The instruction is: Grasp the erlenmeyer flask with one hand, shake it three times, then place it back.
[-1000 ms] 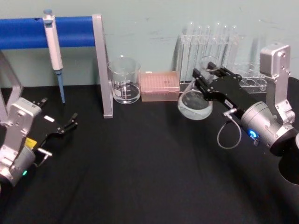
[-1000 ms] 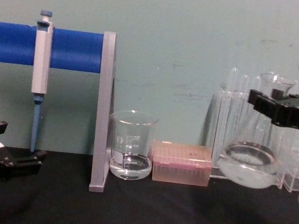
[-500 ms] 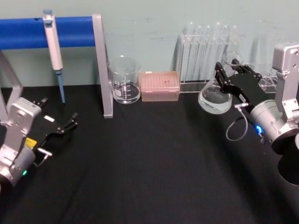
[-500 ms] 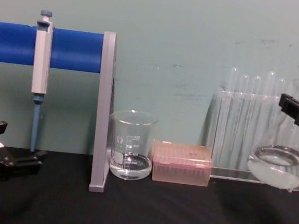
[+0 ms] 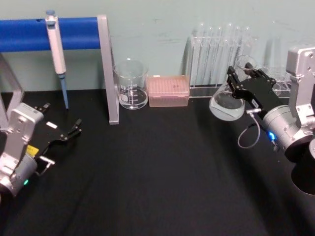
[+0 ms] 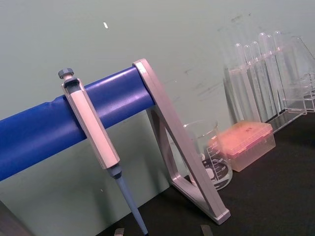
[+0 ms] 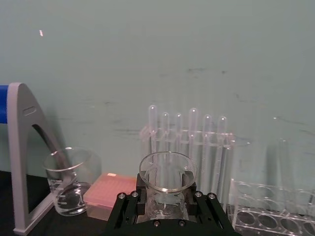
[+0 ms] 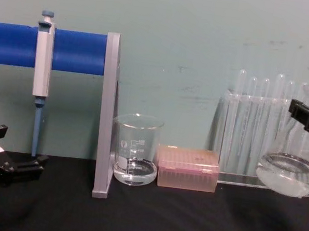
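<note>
Right claw: The right claw (image 5: 242, 77) is closed round the neck of the erlenmeyer flask (image 5: 226, 104), one jaw on each side just under the flared rim.
Left claw: The left claw (image 5: 61, 120) is parked low at the left of the head view, jaws apart and holding nothing.
Flask's place: It is at the right of the head view, in front of the test tube rack (image 5: 216, 49). We judge it lifted well clear of the desk (image 5: 157, 167).
Flask's look: It is clear glass with a wide base and an open mouth. It leans a little and holds a shallow pool of clear liquid (its marks are too faint for us to read).
Risk, spill: A hard shake could throw liquid up the open neck.
Risk, knock: The rack stands close behind, so a wide swing could strike the tubes.
Risk, slip: Smooth glass may slide in the jaws, and setting it down tilted could tip it.
</note>
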